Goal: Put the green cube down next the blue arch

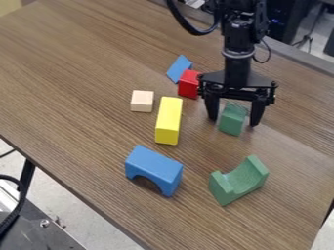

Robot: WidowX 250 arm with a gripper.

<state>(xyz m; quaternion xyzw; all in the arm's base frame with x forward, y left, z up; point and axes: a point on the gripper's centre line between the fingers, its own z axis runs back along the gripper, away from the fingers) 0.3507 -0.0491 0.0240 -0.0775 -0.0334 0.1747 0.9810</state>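
Apparently the task is standing at its grasping stage, with lifting, carrying and setting down all remaining. Over the brown table (78, 93), the black arm (239, 58) is hanging in from the top edge, and its gripper (233, 121) is straddling the green cube with jaws spread, seemingly not pinching it. The blue arch (153, 169) is waiting well apart from the green cube (231, 122), so the placement is still lacking. As for room, the table's near edge is slanting past the arch's outer side, making the side facing the cube look safer for landing. A strip of bare wood is leading there between the curved green block (240, 181) and the yellow block (169, 120), while the red block (188, 84) is sitting close beside the gripper, probably favouring a straight lift.
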